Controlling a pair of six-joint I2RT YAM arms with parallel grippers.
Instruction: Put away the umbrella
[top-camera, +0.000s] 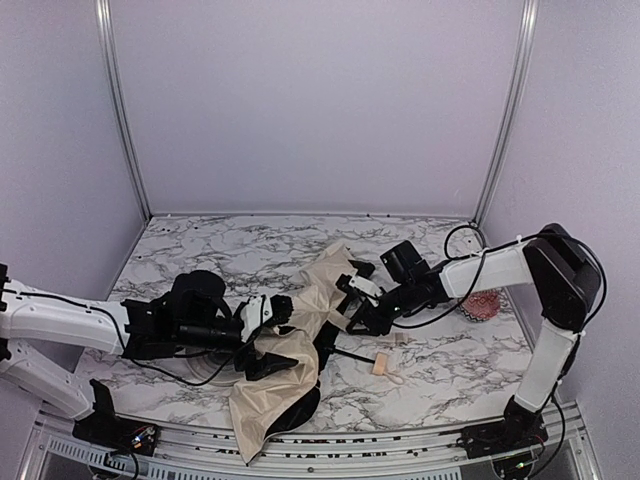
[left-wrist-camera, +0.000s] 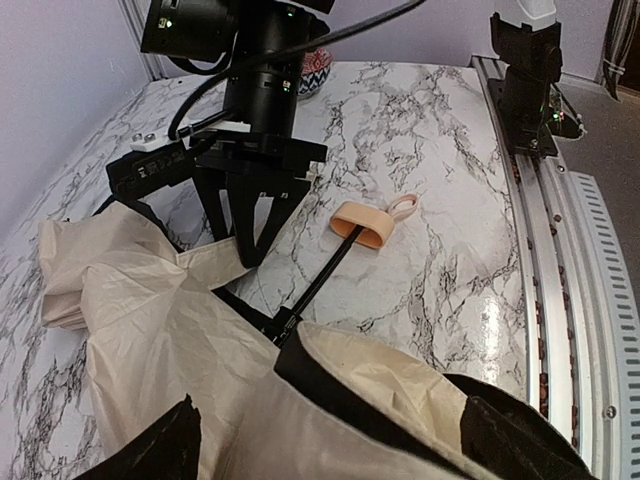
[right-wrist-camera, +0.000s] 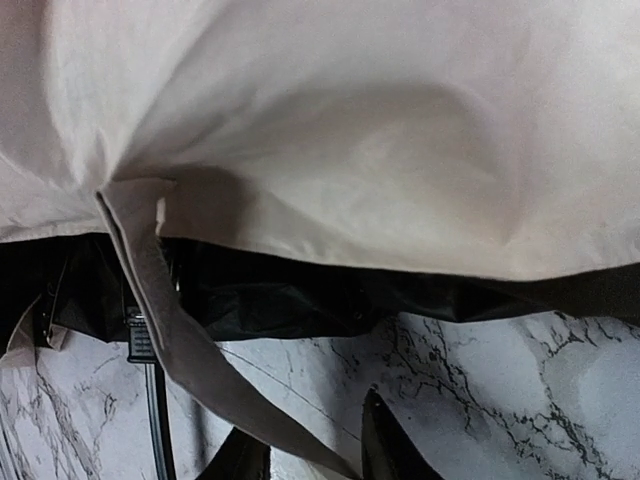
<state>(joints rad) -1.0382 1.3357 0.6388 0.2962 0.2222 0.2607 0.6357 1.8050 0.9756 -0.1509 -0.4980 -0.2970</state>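
Currently the umbrella (top-camera: 285, 372) lies collapsed and crumpled on the marble table (top-camera: 200, 250), from mid-table to the near edge, cream cloth outside and black lining showing at the folds. A thin black shaft (left-wrist-camera: 320, 280) runs rightward out of the cloth to the tan handle (left-wrist-camera: 362, 225), which lies flat on bare marble. The left gripper (left-wrist-camera: 330, 430) reaches in from the left with fingers spread wide; cloth sits between them, nothing clamped. The right gripper (left-wrist-camera: 248, 250) points down at the far part of the cloth, its fingers partly apart on either side of a narrow cream strap (right-wrist-camera: 170, 320). They do not pinch it yet. A patterned bowl (top-camera: 482, 303) sits well to the right.
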